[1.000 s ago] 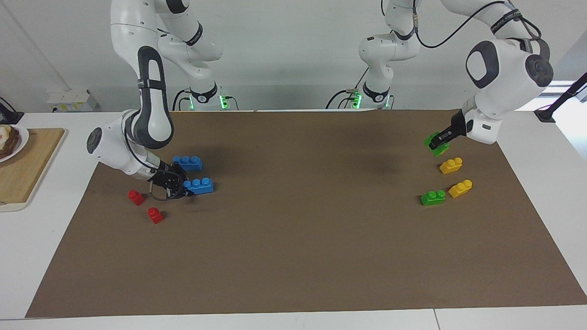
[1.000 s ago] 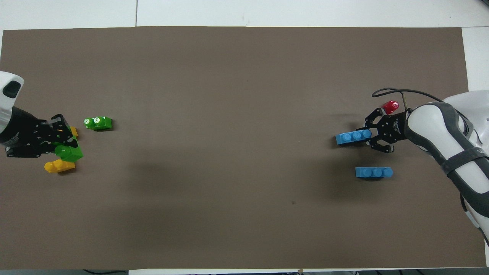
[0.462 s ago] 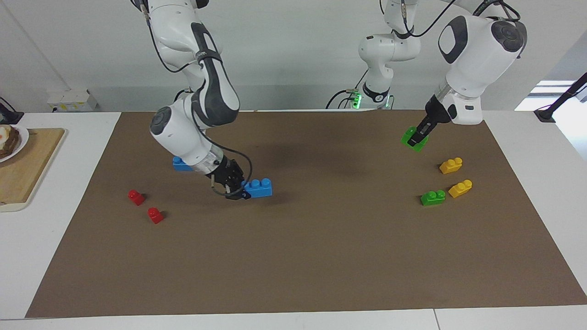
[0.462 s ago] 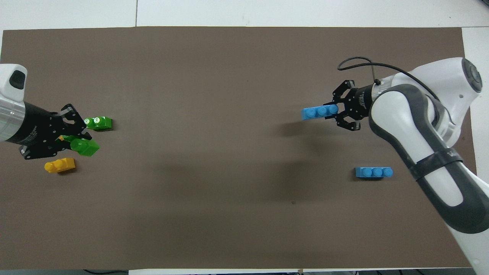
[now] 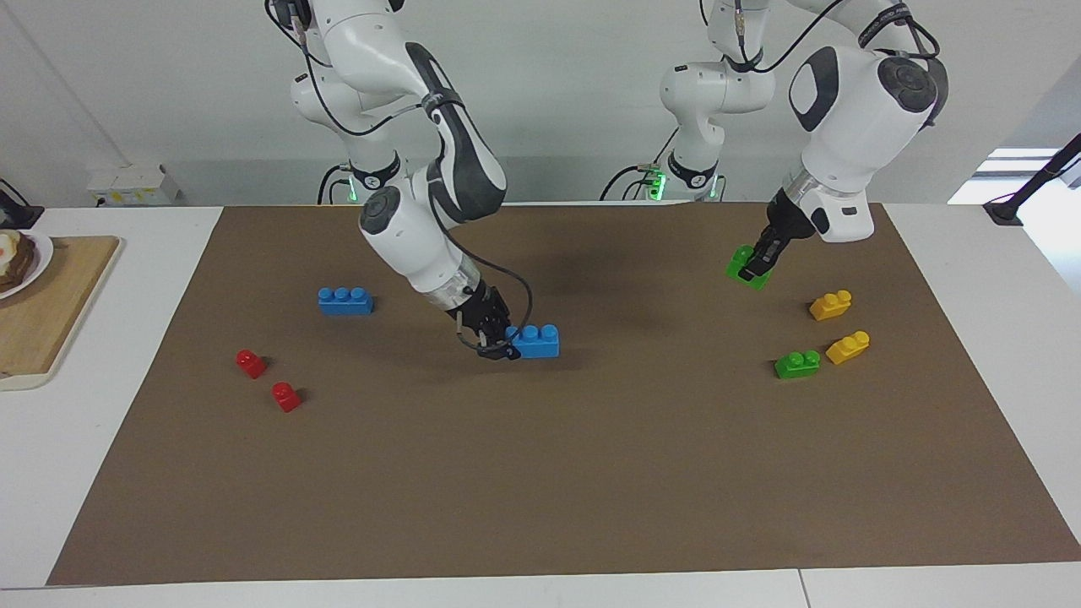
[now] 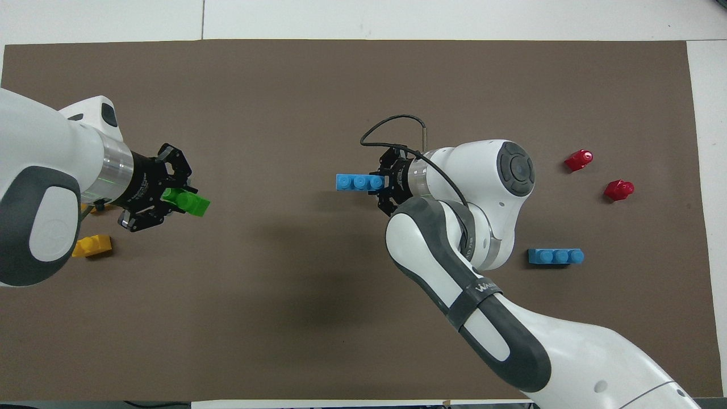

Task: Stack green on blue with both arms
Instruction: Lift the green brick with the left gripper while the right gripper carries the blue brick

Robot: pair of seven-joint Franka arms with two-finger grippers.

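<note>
Mat: bare at the middle, nothing in my path.

Right gripper: pinching blue, carried from its end to mid-mat, low.

Left gripper: pinching green, lifted and drifting inward. Mating comes next, I judge.

Loose: spare blue, spare green, yellows, reds.
</note>
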